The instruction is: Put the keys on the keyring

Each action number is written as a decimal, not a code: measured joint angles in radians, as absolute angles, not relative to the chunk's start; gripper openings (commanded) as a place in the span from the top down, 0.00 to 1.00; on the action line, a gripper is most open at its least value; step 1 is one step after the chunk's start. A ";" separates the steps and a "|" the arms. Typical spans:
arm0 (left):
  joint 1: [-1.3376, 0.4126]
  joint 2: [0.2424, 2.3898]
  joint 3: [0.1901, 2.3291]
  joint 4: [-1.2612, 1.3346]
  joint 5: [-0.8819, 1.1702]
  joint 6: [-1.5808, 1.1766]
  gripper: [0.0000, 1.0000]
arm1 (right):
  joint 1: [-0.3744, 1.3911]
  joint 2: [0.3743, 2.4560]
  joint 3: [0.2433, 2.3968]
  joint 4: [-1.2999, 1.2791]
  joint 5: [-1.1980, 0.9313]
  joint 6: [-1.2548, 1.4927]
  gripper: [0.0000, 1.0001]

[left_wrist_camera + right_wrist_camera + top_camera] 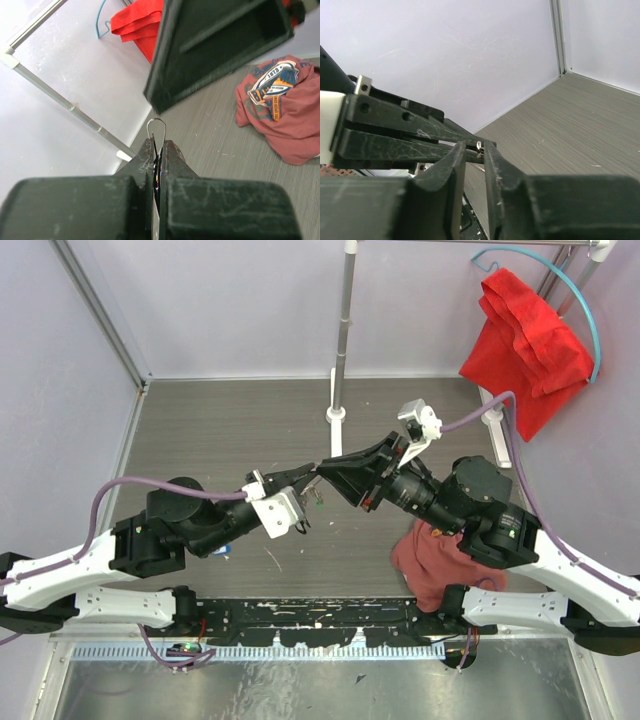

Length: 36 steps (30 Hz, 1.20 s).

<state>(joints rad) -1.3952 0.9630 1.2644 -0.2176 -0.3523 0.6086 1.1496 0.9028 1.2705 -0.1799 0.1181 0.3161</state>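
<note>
Keyring (156, 120) thin silver loop; upright; clamped in left end effector (157, 143)

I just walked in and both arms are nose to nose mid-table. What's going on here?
The two arms meet over the middle of the table, working on getting keys onto a ring. The left gripper is shut on the keyring, whose thin wire loop pokes out past its fingertips. The right gripper sits right at that tip with its jaws slightly parted, holding nothing I can make out. No key shows clearly on the loop.
</note>
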 measured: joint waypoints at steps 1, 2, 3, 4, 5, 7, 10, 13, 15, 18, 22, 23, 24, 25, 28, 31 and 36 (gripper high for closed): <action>-1.395 0.963 1.264 -0.226 -0.354 0.610 1.00 | 1.150 0.894 1.271 -0.180 0.125 0.313 0.67; -1.395 0.964 1.264 -0.236 -0.356 0.614 1.00 | 1.150 0.886 1.271 -0.181 0.131 0.313 0.67; -1.395 0.965 1.264 -0.246 -0.358 0.618 1.00 | 1.150 0.875 1.271 -0.181 0.140 0.311 0.67; -1.395 0.965 1.264 -0.252 -0.360 0.621 1.00 | 1.150 0.865 1.271 -0.181 0.151 0.310 0.66; -1.395 0.966 1.265 -0.258 -0.363 0.625 1.00 | 1.150 0.854 1.271 -0.183 0.160 0.309 0.66; -1.395 0.966 1.265 -0.270 -0.371 0.630 1.00 | 1.150 0.844 1.277 -0.198 0.185 0.308 0.66; -1.395 0.966 1.267 -0.293 -0.381 0.636 1.00 | 1.150 0.843 1.304 -0.236 0.235 0.303 0.66; -1.395 0.966 1.269 -0.316 -0.390 0.640 1.00 | 1.150 0.855 1.334 -0.279 0.269 0.297 0.66; -1.395 0.970 1.274 -0.332 -0.400 0.643 1.00 | 1.150 0.871 1.358 -0.311 0.277 0.290 0.66; -1.395 0.979 1.287 -0.361 -0.410 0.647 1.00 | 1.150 0.902 1.395 -0.361 0.282 0.284 0.65; -1.395 0.989 1.305 -0.389 -0.420 0.652 1.00 | 1.150 0.956 1.462 -0.457 0.313 0.289 0.66; -1.395 0.989 1.308 -0.396 -0.421 0.653 1.00 | 1.150 0.973 1.478 -0.485 0.327 0.292 0.66; -1.395 0.989 1.312 -0.405 -0.424 0.653 1.00 | 1.150 0.992 1.495 -0.520 0.345 0.299 0.66; -1.395 0.989 1.316 -0.417 -0.428 0.653 1.00 | 1.150 1.010 1.510 -0.555 0.363 0.311 0.66; -1.395 0.992 1.330 -0.440 -0.448 0.651 1.00 | 1.119 1.073 1.559 -0.659 0.393 0.348 0.66; -1.395 0.991 1.340 -0.463 -0.481 0.649 1.00 | 0.967 1.144 1.569 -0.716 0.312 0.382 0.66; -1.395 0.986 1.339 -0.510 -0.520 0.638 1.00 | 0.697 1.232 1.463 -0.723 0.124 0.414 0.66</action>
<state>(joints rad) -1.3952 0.9863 1.3392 -0.5098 -0.5198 0.6384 0.6968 1.2324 1.4631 -0.7231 0.1242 0.4137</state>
